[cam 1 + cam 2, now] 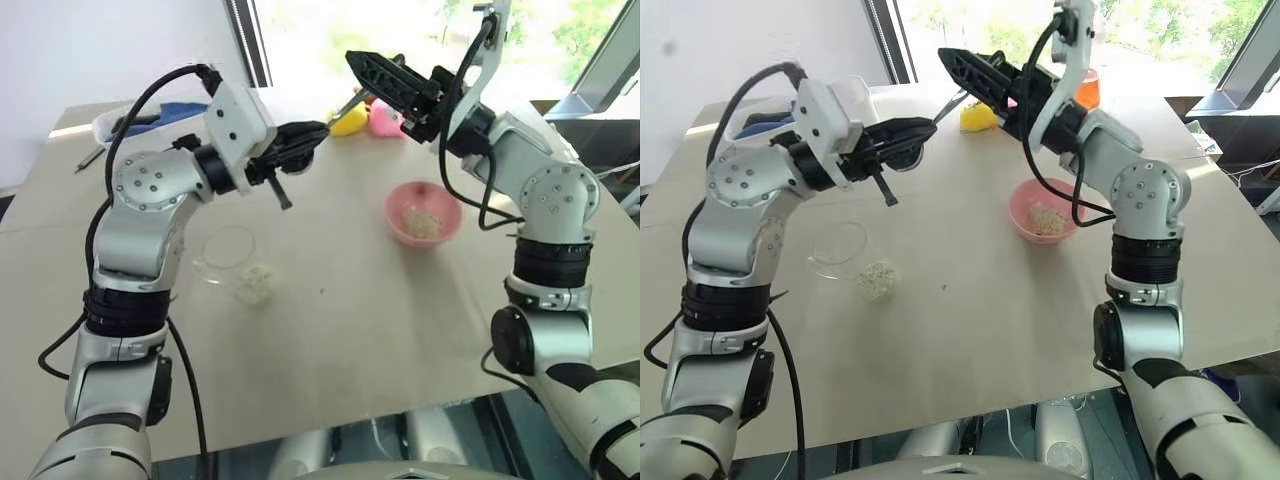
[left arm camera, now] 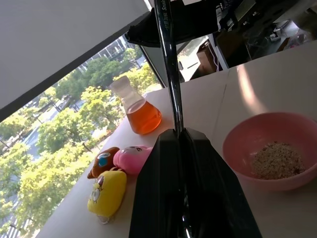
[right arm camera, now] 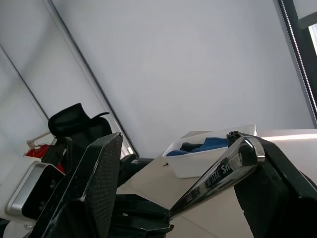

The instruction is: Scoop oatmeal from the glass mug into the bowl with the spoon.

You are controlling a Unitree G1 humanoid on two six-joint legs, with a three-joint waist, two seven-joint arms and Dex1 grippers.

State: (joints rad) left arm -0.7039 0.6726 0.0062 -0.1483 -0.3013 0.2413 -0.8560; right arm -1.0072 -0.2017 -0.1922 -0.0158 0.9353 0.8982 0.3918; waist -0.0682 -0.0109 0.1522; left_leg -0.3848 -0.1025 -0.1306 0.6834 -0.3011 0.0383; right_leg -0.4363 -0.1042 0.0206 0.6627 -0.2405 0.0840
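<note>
From the left eye view, the left tool [image 1: 305,140] is clamped on the slim shiny silver metal spoon [image 1: 343,106], held above the table [image 1: 340,320] beyond the small round pink bowl [image 1: 424,212] of pale oatmeal flakes [image 1: 423,223]. The right tool [image 1: 372,72] stands wide around the spoon's far end. The clear glass mug [image 1: 229,256] stands upright, well left of the bowl, flakes inside it.

In the left wrist view, an orange-liquid flask [image 2: 137,106] and plush toys [image 2: 115,176] sit beyond the bowl.

In the right wrist view, the spoon handle rests against one finger; a white tub [image 3: 195,158] sits behind.

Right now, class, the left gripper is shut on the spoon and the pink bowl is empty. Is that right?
Not quite. The left gripper is shut on the spoon, but the pink bowl is not empty: oatmeal lies in it, as the left wrist view shows.
</note>
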